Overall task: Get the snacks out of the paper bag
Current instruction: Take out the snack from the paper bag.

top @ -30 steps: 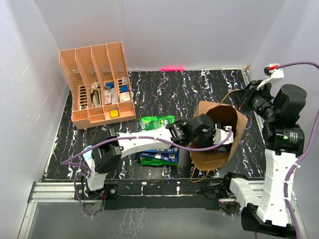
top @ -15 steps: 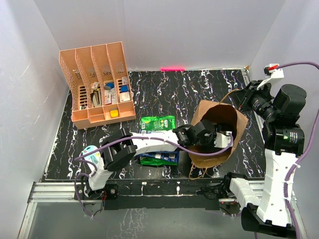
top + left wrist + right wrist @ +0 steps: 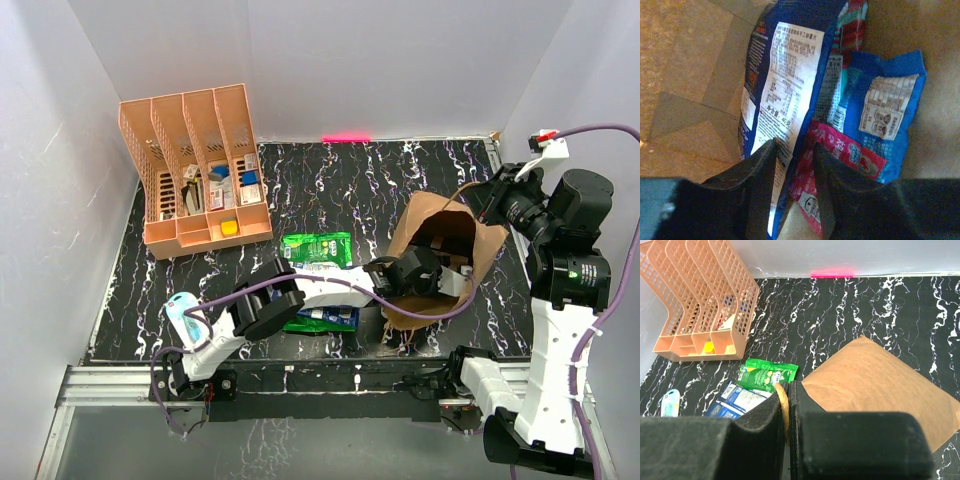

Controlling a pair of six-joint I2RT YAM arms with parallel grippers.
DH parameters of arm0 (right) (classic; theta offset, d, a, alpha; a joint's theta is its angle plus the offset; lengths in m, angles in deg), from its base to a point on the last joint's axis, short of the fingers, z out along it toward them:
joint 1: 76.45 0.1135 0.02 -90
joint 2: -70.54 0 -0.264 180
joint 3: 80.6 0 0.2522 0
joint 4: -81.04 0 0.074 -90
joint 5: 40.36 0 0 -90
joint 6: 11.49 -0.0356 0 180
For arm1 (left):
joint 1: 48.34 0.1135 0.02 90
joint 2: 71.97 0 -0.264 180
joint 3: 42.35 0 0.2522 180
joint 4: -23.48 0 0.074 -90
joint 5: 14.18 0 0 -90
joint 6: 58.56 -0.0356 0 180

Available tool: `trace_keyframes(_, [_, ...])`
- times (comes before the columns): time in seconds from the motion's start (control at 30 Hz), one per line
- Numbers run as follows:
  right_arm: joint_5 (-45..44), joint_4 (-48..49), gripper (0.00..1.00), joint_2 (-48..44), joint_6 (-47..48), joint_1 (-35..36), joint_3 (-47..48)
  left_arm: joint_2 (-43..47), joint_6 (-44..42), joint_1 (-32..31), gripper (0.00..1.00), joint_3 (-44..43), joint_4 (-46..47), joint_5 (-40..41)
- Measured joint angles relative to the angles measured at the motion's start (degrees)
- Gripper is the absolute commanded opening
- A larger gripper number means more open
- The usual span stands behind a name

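The paper bag (image 3: 685,75) has the left pincer (image 3: 794,146) reaching down inside it. There a blue packet (image 3: 785,75) with a white printed label stands on edge, running away from the fingertips. One black finger sits on each side of its near end. The jaws are partly apart with the packet between them, and I cannot tell whether they are really pinching it. A red packet (image 3: 840,150) lies against the outer side of one finger, and a second blue packet (image 3: 890,100) lies just beyond it, overlapping it.

The right pincer (image 3: 786,387) is clamped tight on the bag's twisted paper handle (image 3: 783,410). The bag's brown side spreads out just past its fingertips.

Outside the bag, on the black marbled table (image 3: 320,190), a green packet (image 3: 316,248) lies well behind the left pincer, beside its forearm. A blue-and-white packet (image 3: 322,318) lies under that same arm. A light-blue gadget (image 3: 183,312) sits near the arm's base, and the peach organiser (image 3: 200,160) stands far off in the corner.
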Motion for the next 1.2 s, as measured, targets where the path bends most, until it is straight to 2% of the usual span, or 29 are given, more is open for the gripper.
trace_keyframes(0.1, [-0.4, -0.1, 0.08, 0.3, 0.1, 0.0, 0.0, -2.4, -1.6, 0.1, 0.05, -2.5, 0.2, 1.5])
trace_keyframes(0.13, [-0.5, -0.1, 0.08, 0.3, 0.1, 0.0, 0.0, -3.0, -2.2, 0.2, 0.01, -3.2, 0.2, 1.9])
trace_keyframes(0.4, [-0.8, 0.2, 0.08, 0.2, 0.3, 0.0, -0.1, -0.2, -3.3, -0.1, 0.0, -1.0, -0.8, 4.2])
trace_keyframes(0.8, [-1.1, 1.5, 0.08, -0.9, 0.7, 0.0, -0.6, 21.3, -1.8, -4.7, 0.0, 8.8, -4.2, 8.3])
trace_keyframes(1.03, [-1.3, 1.7, 0.08, -0.9, 0.9, 0.3, -0.7, 30.3, 1.9, -9.3, 0.0, 10.6, -12.4, 9.4])
trace_keyframes(1.2, [-1.7, 1.7, 0.08, -0.9, 0.9, 0.4, -0.7, 37.6, 8.7, -10.8, 0.0, 10.6, -21.0, 9.5])
